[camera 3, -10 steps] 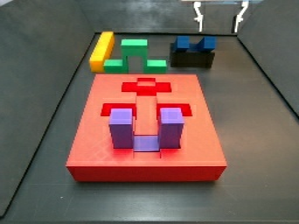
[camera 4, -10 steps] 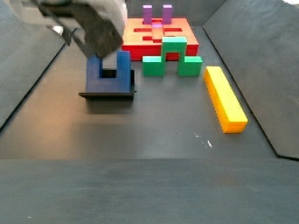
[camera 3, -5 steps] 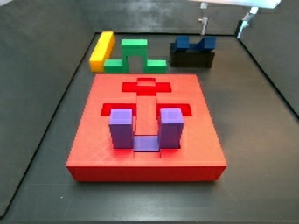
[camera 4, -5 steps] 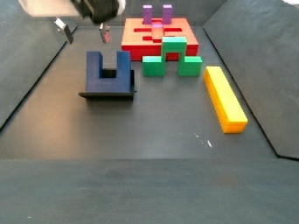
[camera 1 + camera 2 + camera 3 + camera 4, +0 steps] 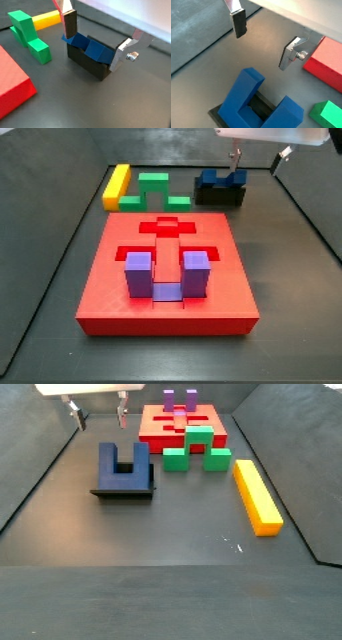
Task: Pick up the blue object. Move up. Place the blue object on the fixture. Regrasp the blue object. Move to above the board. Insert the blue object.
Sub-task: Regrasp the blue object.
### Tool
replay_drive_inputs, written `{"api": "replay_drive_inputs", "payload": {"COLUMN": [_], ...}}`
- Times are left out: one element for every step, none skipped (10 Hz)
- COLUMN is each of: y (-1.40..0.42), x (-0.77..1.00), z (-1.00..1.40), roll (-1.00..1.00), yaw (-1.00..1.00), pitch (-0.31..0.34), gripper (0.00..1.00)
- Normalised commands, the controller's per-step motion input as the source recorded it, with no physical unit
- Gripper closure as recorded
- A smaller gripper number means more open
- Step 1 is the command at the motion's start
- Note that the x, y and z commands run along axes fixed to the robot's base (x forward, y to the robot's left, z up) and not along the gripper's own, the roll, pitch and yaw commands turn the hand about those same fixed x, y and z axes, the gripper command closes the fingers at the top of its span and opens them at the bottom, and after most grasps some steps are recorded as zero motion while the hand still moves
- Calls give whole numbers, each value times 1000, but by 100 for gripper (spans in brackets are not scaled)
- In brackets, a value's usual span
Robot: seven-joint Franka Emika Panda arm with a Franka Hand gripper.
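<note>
hovering as high as a second ago, the gripper (image 5: 99, 36) has moved sideways with jaws released and empty. dark blue u-shaped plastic block (image 5: 124, 461) sits prongs-up on the black notched fixture (image 5: 123, 487). placement looks done; regrasp comes next.

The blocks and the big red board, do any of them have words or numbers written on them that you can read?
No readable text: no words, numbers, labels or signs appear in any view.
The thick red rectangular board, the dark blue U-shaped plastic block on the black fixture, the green block, the yellow bar and the purple U-shaped block are all plain.
The open gripper, hanging above the blue block, shows none either.
</note>
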Motion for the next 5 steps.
{"api": "replay_drive_inputs", "payload": {"y": [-323,-274,-237,0,111], "x": [186,226,246,280,240], "z": [0,0,11,-154,-237], "roll": [1000,1000,1000,1000,931], "yaw": [54,0,0,0,0], "pitch": [0,17,63,134,109], "gripper": [0,0,0,0,0]}}
